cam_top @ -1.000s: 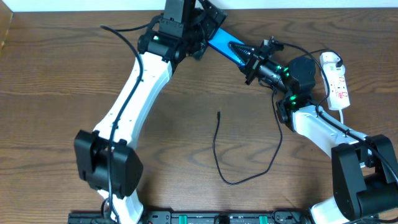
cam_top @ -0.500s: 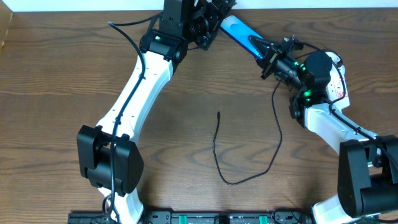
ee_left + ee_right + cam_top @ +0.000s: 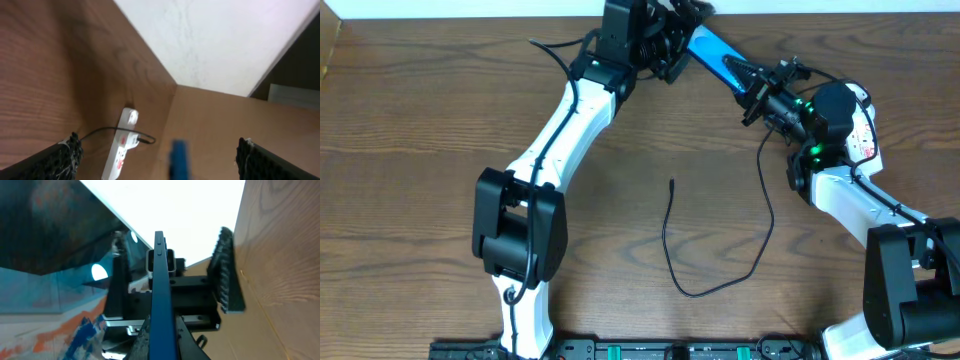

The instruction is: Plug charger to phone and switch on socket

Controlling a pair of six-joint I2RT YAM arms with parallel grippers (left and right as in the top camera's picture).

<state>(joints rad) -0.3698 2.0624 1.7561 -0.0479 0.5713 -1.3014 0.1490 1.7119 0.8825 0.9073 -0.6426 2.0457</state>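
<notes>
The blue phone (image 3: 715,52) hangs tilted above the table's far edge, with my right gripper (image 3: 745,78) shut on its lower end. Seen edge-on in the right wrist view, the phone (image 3: 160,280) runs up from my right gripper (image 3: 161,332). My left gripper (image 3: 685,22) is open at the phone's upper end; in the left wrist view the blurred phone (image 3: 178,157) sits between the wide-apart jaws of that gripper (image 3: 157,162). The charger (image 3: 700,293) lies looped on the table, its plug tip (image 3: 672,183) free. The white socket (image 3: 868,135) lies far right, partly behind my right arm.
The table's back edge and a white wall (image 3: 470,8) run just behind both grippers. A black rail (image 3: 620,350) lines the front edge. The socket (image 3: 122,145) with a black cord in it shows in the left wrist view.
My right gripper carried the phone right and toward the back edge, then held still. My left arm swung right, bringing its open jaws around the phone's upper end.
</notes>
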